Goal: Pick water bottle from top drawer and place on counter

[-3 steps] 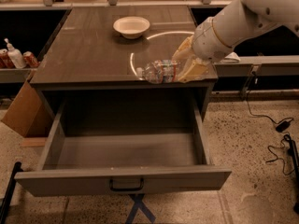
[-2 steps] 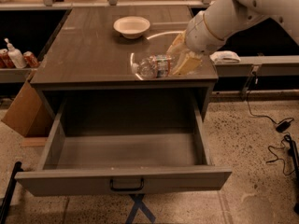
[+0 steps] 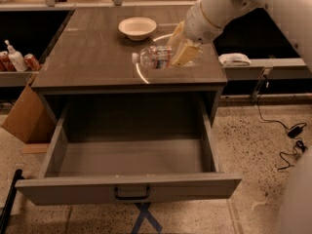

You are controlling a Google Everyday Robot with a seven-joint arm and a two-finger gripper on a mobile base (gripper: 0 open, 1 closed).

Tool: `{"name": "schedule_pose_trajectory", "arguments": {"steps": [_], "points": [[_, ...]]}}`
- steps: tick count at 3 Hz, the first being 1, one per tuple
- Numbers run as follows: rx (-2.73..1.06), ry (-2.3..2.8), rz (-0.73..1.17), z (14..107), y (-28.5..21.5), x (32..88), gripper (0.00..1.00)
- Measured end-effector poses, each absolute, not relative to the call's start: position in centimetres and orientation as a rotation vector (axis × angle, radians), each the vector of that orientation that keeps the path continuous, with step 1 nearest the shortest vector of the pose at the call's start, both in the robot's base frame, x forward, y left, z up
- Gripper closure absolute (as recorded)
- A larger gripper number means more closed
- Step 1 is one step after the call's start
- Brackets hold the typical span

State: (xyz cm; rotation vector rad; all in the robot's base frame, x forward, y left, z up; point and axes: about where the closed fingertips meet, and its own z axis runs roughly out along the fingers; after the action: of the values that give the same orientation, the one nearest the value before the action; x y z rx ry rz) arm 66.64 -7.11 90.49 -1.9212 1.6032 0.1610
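The fingers (image 3: pixel 185 53), two tan wedge-shaped pads, are clenched on the water bottle (image 3: pixel 153 57), one in front of it and one behind. The gripper (image 3: pixel 171 54) hangs over the right half of the desk (image 3: pixel 92 52), and its hold looks the same as a second ago. Since then bottle and gripper have moved together away from the desk's front edge, farther back and slightly left. The bottle is on its side, white cap to the left, its clear crinkled plastic catching the light and a red-and-dark label band around its middle. Whether it touches the desk or sits just above it cannot be told.

The white, rounded arm (image 3: pixel 219 9) rises to the upper right. The desk top is glossy grey-brown wood grain with curved light streaks. A shallow cream bowl (image 3: pixel 137 27) sits behind the bottle, apart from it. The top drawer (image 3: pixel 129 189) is pulled fully out as before, its flat front carrying a small dark handle (image 3: pixel 132 194).
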Motion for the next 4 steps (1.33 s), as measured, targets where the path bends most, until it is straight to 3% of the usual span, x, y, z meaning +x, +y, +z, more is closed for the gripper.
{"name": "schedule_pose_trajectory", "arguments": {"steps": [2,4], "points": [[-1.808,1.697,0.225,89.0,-5.6,71.5,0.98],[-1.782,1.754,0.252,87.6,-4.5,74.2,0.51]]}}
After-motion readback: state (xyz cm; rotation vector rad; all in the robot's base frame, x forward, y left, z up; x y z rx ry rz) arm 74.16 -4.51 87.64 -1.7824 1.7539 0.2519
